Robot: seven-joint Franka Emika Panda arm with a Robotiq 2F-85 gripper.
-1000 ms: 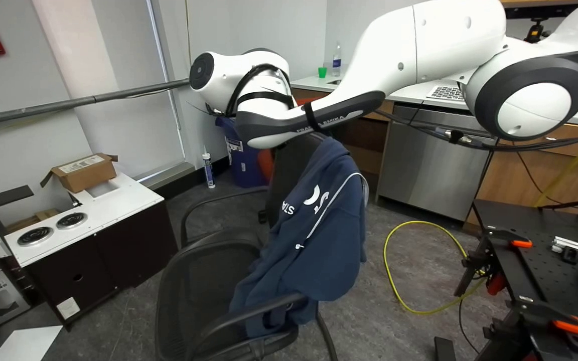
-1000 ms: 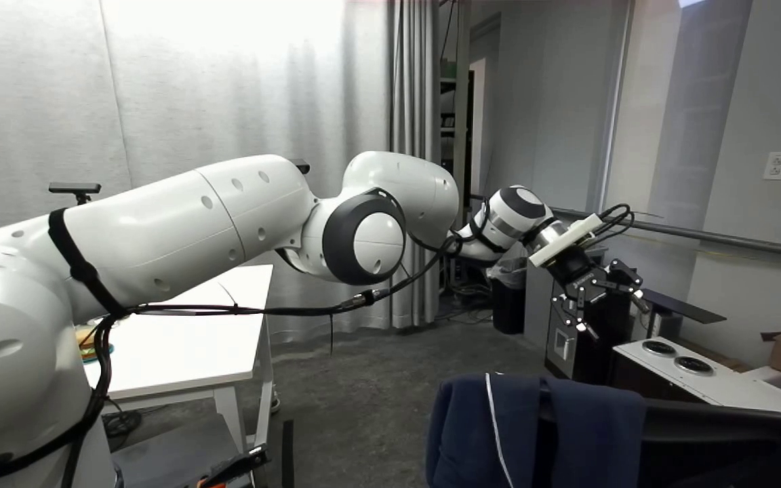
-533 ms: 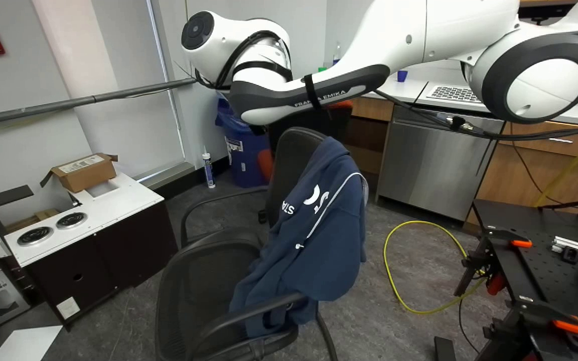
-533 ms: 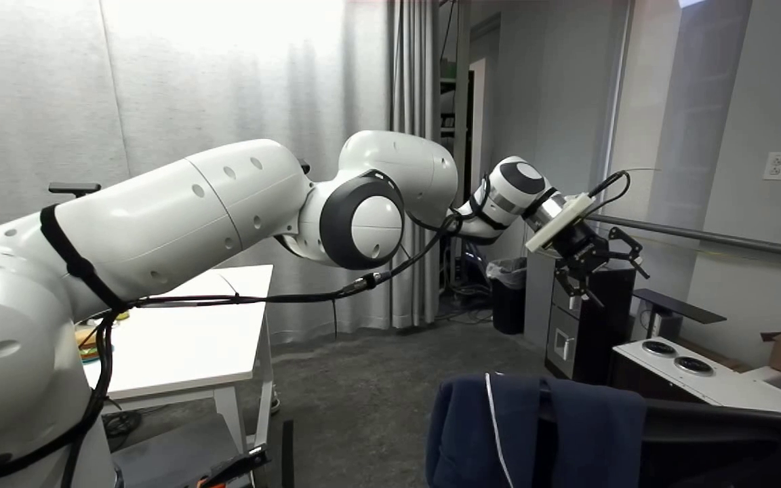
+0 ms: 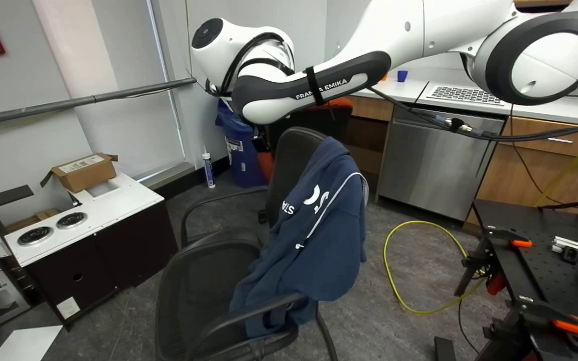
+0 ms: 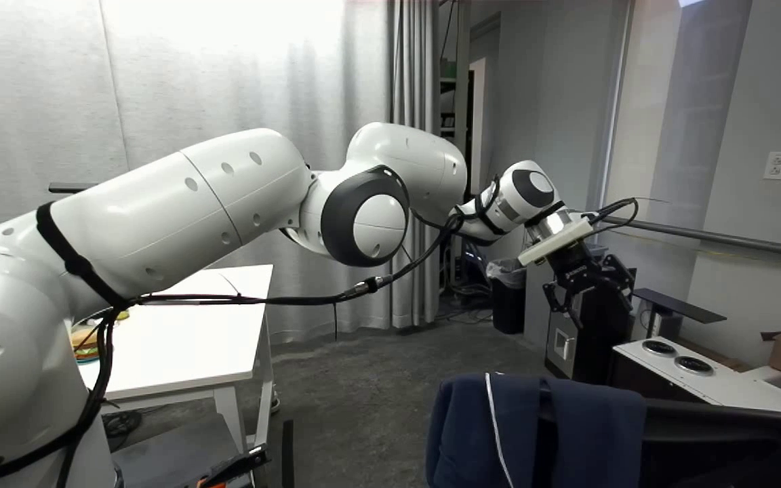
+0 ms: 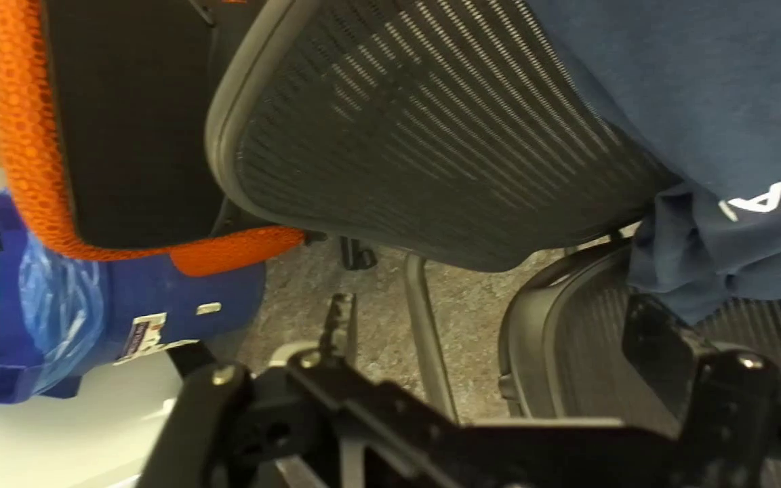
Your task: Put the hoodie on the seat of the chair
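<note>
Claw (image 7: 499,329): fingers (image 7: 662,356) are held wide apart now, with floor (image 7: 475,325) and the edge of the seat (image 7: 590,329) framed between them.
Hoodie (image 7: 716,102) by claw: there it is, blue, seen at the wrist view's upper right corner, its folds close by one finger in that picture; whether the cloth is touched cannot be told.
Chair back (image 5: 290,163): one top corner and the side edge below it are draped with the hoodie.
Long axis: sloped steeply in an exterior view, upper end hung on that corner, lower end pointed down and left to the seat's rear edge, beside the armrest (image 5: 249,315).
</note>
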